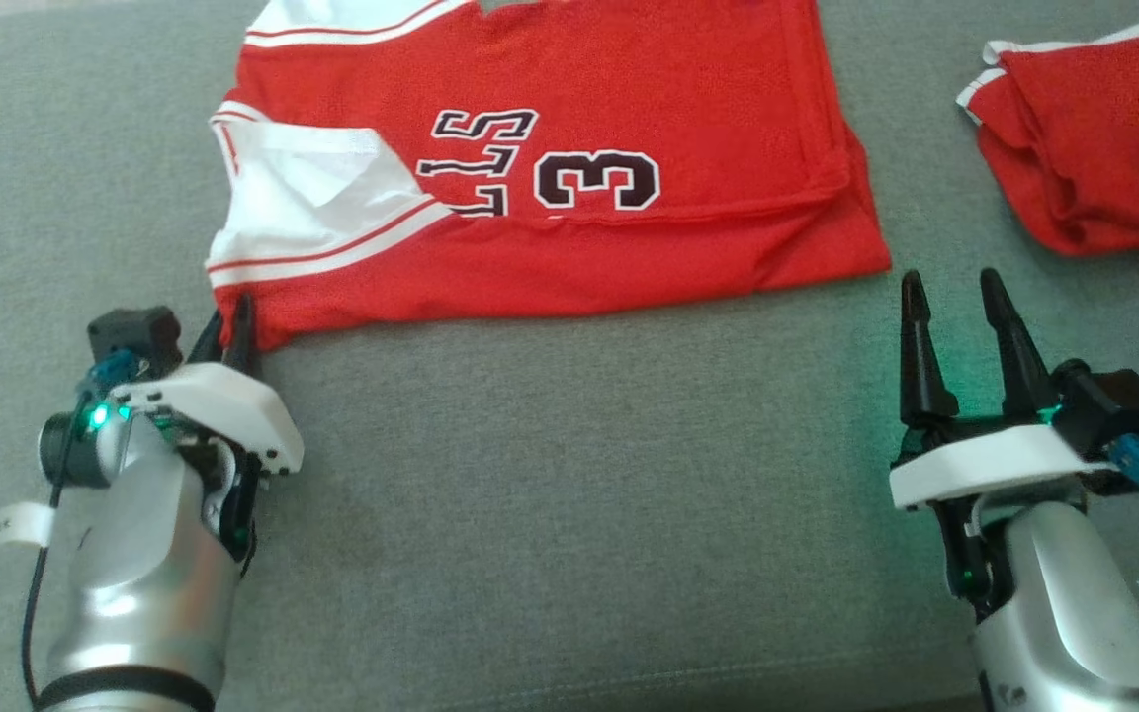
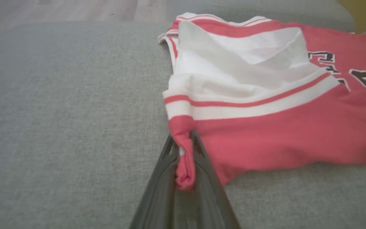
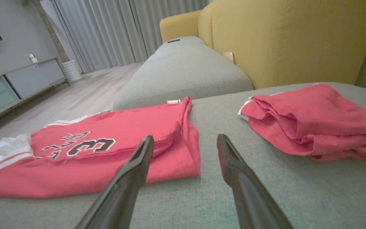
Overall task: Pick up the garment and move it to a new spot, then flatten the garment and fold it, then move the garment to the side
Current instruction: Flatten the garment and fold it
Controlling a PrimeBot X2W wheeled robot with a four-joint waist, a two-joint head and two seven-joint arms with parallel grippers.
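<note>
Plainly, the left wrist view shows what the head view half hides: the left tool [image 2: 183, 141] clamps the garment's [image 1: 550, 247] near-left corner. The garment lies spread on the grey cushion [image 1: 569, 475], with bare room along its near edge. The right tool [image 1: 951, 279] gapes empty just beside its near-right corner, and a crumpled red cloth [image 1: 1084, 148] lies apart, farther right.

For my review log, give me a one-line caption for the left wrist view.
The left claw pinches a bunched corner of the red jersey, which lies spread on the grey cushion.
</note>
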